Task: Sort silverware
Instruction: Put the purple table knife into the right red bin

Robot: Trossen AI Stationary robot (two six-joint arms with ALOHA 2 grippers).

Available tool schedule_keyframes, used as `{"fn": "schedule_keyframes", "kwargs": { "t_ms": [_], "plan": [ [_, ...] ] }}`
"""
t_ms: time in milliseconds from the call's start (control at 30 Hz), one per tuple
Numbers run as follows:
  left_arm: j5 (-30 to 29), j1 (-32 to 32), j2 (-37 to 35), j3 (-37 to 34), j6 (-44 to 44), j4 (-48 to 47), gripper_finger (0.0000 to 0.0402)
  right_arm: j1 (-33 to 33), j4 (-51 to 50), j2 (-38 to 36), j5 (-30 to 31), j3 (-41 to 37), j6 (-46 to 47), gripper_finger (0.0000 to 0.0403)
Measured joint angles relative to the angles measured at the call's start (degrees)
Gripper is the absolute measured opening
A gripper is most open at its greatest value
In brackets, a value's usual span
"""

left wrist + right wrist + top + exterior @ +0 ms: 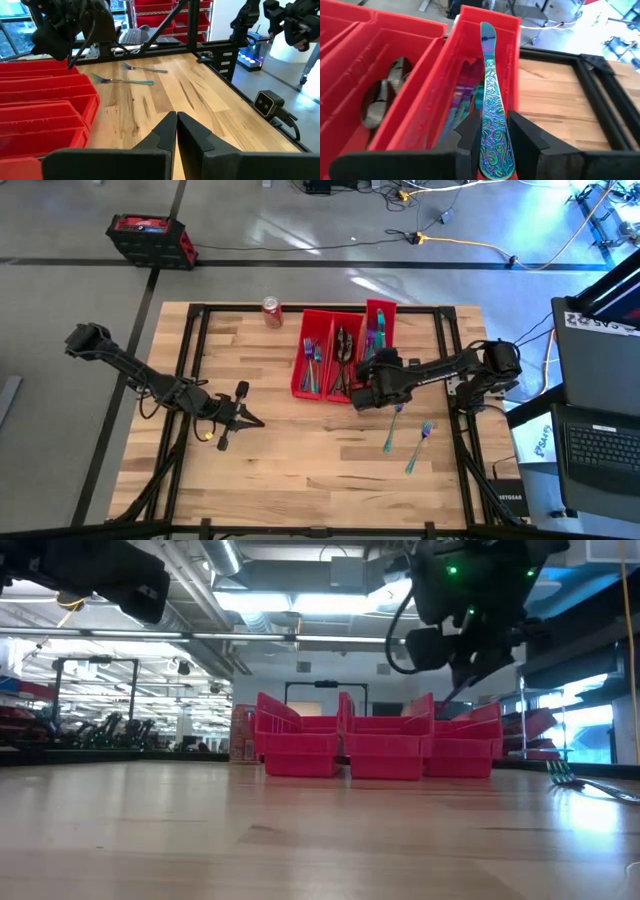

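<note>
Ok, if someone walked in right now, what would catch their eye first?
Probably the iridescent knife clamped in the right gripper, held over the rightmost of three red bins at the table's far side. Next, two iridescent forks lying loose on the wood nearer the front right. The left gripper waits shut at the table's left.

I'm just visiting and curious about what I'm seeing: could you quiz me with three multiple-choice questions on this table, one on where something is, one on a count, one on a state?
1. Where is the soda can?
A. left of the bins
B. inside a bin
C. by the forks

2. How many forks lie loose on the table?
A. none
B. two
C. five

3. What is the right gripper doing?
A. open, empty
B. holding a can
C. shut on a knife

Answers: 1 A, it stands beside the leftmost bin. 2 B, one fork and another fork. 3 C, the handle sits between the fingers.
</note>
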Motion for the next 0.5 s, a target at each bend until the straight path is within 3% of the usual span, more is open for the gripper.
{"fn": "schedule_keyframes", "kwargs": {
  "t_ms": [300, 500],
  "plan": [
    [0.00, 0.00, 0.00, 0.00, -0.41, -0.32, 0.0000, -2.71, 2.31, 0.02, 0.51, 0.00, -0.53, 0.0062],
    [0.00, -0.01, 0.00, 0.00, -0.87, -0.30, 0.0000, -4.86, 9.26, 0.04, 0.48, 0.00, -0.94, 0.0063]
  ]
}}
